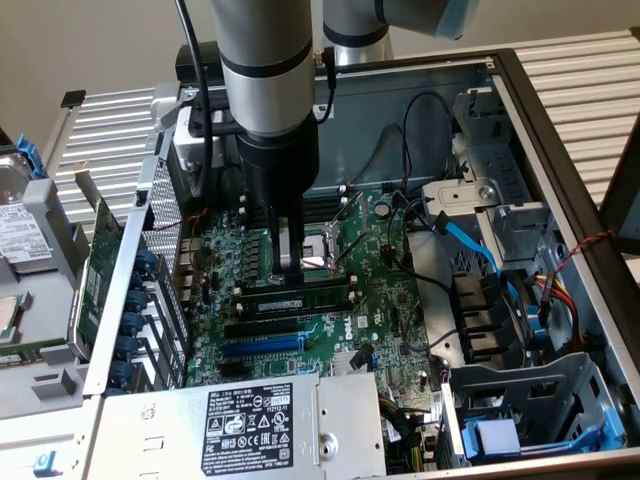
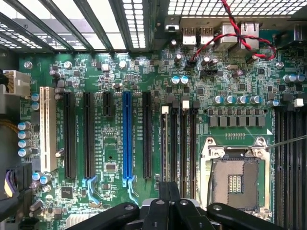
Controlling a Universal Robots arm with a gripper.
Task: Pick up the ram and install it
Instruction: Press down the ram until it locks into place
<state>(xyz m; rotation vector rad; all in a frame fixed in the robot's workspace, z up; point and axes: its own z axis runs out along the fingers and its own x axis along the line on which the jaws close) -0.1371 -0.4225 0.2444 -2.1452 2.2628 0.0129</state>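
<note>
The ram, a long thin green stick, stands on edge in a black memory slot on the motherboard, level and parallel to the neighbouring slots. My gripper comes straight down over the stick's middle with its fingers shut. The tips sit at the stick's top edge, and I cannot tell whether they pinch it or only touch it. In the wrist view the closed gripper hangs over the row of black memory slots, beside the open CPU socket.
A blue expansion slot and black slots lie toward the power supply. The CPU socket is just behind the gripper. Blue and red cables and drive cages fill the exterior view's right. A green card leans outside the case.
</note>
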